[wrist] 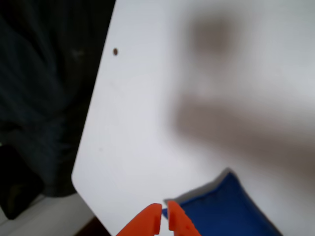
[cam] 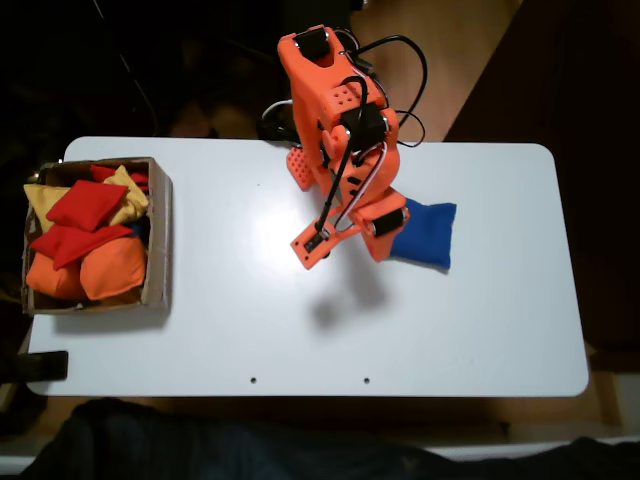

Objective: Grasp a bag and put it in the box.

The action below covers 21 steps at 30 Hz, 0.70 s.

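The bag (cam: 428, 234) is a royal-blue beanbag lying on the white table (cam: 470, 320), right of centre in the fixed view. The orange arm partly covers its left end. My gripper (cam: 380, 248) hangs at the bag's left edge. In the wrist view my gripper (wrist: 165, 216) comes in from the bottom. Its two orange fingertips (wrist: 153, 216) are almost touching, with nothing between them. The bag (wrist: 229, 206) lies just behind and to the right of them. The box (cam: 158, 240) is brown cardboard and stands at the table's left end.
The box holds several red, orange and yellow beanbags (cam: 90, 240). The arm's base (cam: 330, 110) stands at the table's far edge. Two small holes (cam: 253, 380) mark the front edge. Dark floor (wrist: 44, 98) lies beyond the table edge.
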Tool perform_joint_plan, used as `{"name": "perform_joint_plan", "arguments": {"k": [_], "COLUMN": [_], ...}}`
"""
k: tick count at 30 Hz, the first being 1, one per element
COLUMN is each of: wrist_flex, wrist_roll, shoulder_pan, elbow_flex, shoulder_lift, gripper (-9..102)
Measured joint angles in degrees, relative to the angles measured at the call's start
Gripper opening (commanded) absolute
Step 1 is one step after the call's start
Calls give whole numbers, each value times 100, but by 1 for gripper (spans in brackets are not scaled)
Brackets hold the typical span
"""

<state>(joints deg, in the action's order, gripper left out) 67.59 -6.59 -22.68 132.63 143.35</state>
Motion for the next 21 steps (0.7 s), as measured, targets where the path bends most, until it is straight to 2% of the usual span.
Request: {"name": "perform_joint_plan", "arguments": {"k": [10,21], "wrist_flex": [229,1222], "wrist_roll": [0,-343], "shoulder_pan": [-325,-1696], "elbow_flex": [-1072,-2417], "shoulder_lift": [-765,-1600], "gripper": [1,3]}}
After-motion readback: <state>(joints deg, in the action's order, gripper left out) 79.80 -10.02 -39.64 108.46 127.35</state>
